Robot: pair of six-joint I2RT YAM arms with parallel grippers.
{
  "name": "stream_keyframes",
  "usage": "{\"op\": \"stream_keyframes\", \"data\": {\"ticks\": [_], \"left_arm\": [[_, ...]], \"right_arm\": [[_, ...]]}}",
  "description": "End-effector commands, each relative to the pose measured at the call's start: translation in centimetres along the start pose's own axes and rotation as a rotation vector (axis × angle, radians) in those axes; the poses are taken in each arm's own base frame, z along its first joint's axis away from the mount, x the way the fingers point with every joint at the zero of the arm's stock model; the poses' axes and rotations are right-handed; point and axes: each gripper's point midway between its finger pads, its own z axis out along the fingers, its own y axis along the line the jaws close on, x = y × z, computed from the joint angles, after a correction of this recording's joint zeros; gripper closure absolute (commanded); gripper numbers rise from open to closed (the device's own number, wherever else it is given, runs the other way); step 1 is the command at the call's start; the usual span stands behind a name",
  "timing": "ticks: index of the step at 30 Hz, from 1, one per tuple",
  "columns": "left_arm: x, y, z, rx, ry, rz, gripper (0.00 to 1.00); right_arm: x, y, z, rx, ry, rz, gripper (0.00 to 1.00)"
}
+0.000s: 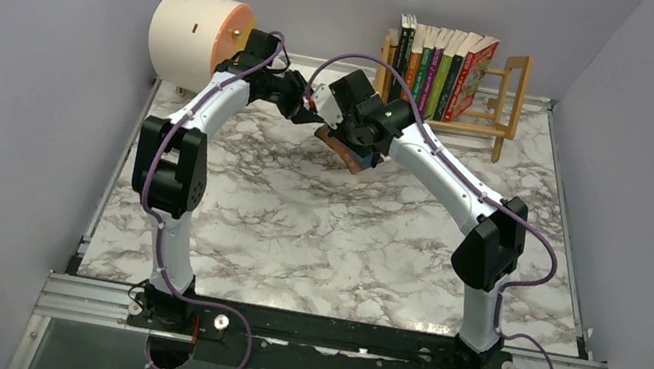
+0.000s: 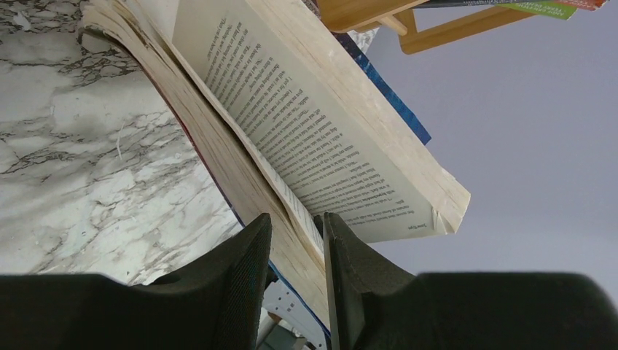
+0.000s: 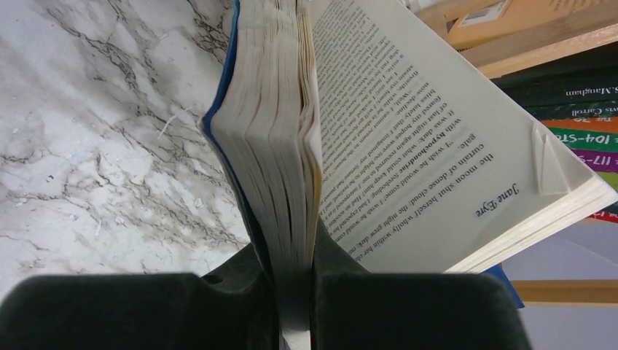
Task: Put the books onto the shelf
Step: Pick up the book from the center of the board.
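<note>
Marble-patterned table top (image 1: pixel 314 233) carries the whole set-up. In the top view we note 2 arms meeting above its far middle. The left arm (image 1: pixel 216 99) and the right arm (image 1: pixel 446 175) are both at 1 blue-covered book (image 1: pixel 352 153), held over the table just in front of the shelf (image 1: pixel 513 96). A row of books (image 1: pixel 441 63) stands on the shelf, leaning slightly. A cream cylinder (image 1: pixel 189 36) sits at the far left.

Left wrist view: the left gripper (image 2: pixel 295 222) stands narrowly parted, its fingers (image 2: pixel 240 255) around the book's thick page block and cover, not closed on it. The volume hangs open, printed text exposed.

Right wrist view: the right gripper (image 3: pixel 291 251) is clamped tight on a thin edge of the book, beneath the thick page block. We see spines of shelved books at the right edge.
</note>
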Motion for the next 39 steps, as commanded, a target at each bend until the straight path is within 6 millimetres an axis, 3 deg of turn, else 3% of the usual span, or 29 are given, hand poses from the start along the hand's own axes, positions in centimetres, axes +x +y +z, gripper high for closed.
{"op": "stream_keyframes", "data": {"ticks": [1,10,21,39], "left_arm": [[0.3,0.4,-0.3,0.005,0.04,-0.052,0.74],[0.4,2.1,-1.3,-0.011,0.06,-0.098,0.74],[-0.1,2.3,-1.2,-0.008,0.075,-0.134,0.74],[-0.6,0.0,0.0,0.012,0.089,-0.169,0.74]], "right_arm": [[-3.8,-4.2,-2.2,0.186,-0.138,0.041,0.99],[-4.0,-4.3,-1.4,0.21,-0.127,0.037,0.99],[-4.8,-3.4,-0.7,0.197,-0.135,0.017,0.99],[-7.3,0.7,-0.1,0.161,-0.156,-0.051,0.99]]}}
